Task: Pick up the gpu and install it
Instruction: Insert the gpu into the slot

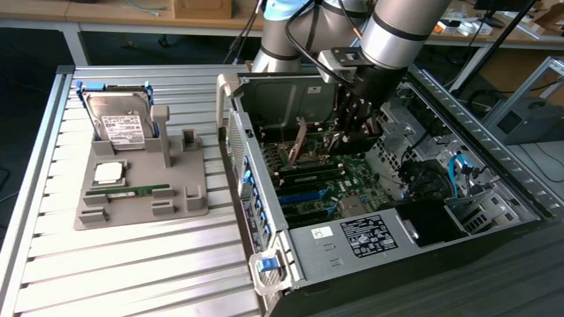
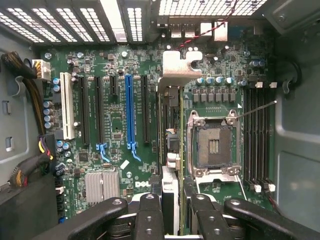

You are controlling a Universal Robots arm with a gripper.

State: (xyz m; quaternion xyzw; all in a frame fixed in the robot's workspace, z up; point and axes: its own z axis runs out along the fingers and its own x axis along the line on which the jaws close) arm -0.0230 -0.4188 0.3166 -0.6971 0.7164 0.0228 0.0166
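Observation:
The gpu (image 2: 170, 150) is seen edge-on in the wrist view as a thin green card with a silvery end bracket (image 2: 175, 67). It hangs over the motherboard (image 2: 115, 135) between the row of expansion slots and the open CPU socket (image 2: 214, 145). My gripper (image 2: 173, 216) is shut on it, with one black finger on each side of the card. The long blue slot (image 2: 130, 112) lies a little to one side of the card. In the exterior view my gripper (image 1: 356, 139) is down inside the open computer case (image 1: 264, 172), above the motherboard.
A grey holder (image 1: 141, 212) on the slatted table at the exterior view's left carries a hard drive (image 1: 119, 122), a CPU chip (image 1: 108, 173) and a memory stick (image 1: 129, 190). Inside the case are a power supply (image 1: 374, 234), cable bundles (image 2: 27, 95) and a heatsink (image 2: 101, 186).

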